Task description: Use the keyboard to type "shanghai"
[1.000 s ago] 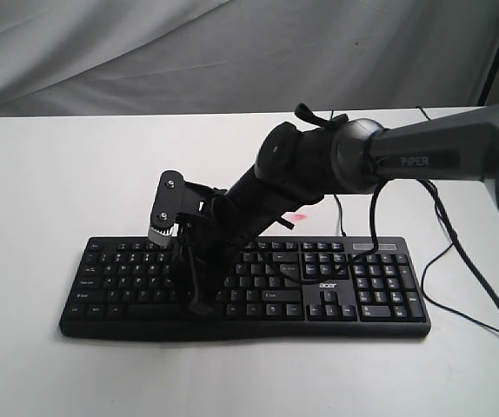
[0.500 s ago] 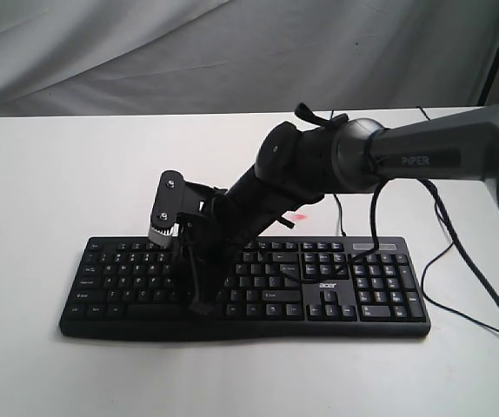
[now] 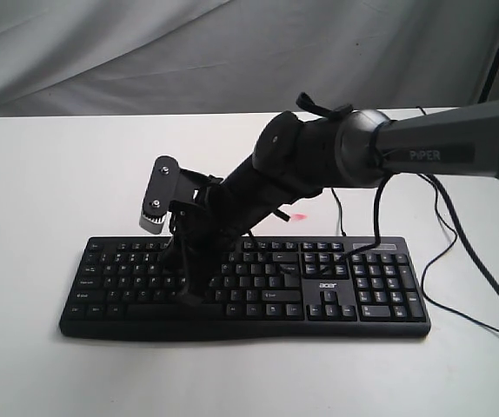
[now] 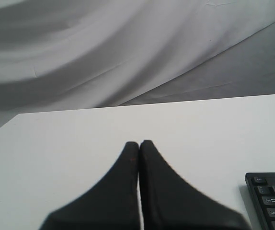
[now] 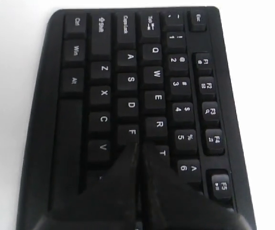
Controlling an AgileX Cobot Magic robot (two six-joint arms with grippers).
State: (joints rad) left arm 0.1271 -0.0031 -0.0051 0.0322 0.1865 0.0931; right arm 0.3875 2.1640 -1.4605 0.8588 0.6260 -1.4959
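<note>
Backdrop cloth (image 3: 145, 52): pale grey and creased, it hung behind the counter on the far side of the keyboard.

Counter (image 3: 49, 174): white and flat, it lay under the keyboard and spread wide around it.

Right arm (image 3: 423, 156): grey and black, lettered "PiPER". It reached in from the keyboard's number-pad end, crossed above the back edge and slanted down over the letter keys.

Keyboard (image 3: 362, 295): wide and black with white legends, it lay flat on the counter with its long side across the exterior view. The number pad was at the end the right arm came from.

Right hand (image 5: 138, 146): its black fingers were closed tip against tip with nothing between them. The tips were down at the keyboard's letter block, at the edge of the F key (image 5: 127, 133), near R and T. Whether they pressed a key could not be told.

Left hand (image 4: 139, 143): its black fingers were pressed together and held nothing. It was over the counter, well apart from the keyboard's Esc corner.

Wrist camera (image 3: 157, 198): a black block with a silvery end on the right arm, above the keyboard's top rows toward the Esc end.

Cables (image 3: 458, 313): thin and black, they looped on the counter past the keyboard's number-pad end.

Acer logo (image 3: 329, 285): small and white, on the keyboard above its arrow keys.

Pink spot (image 3: 298, 216): small, just behind the keyboard's back edge. What it was could not be told.
</note>
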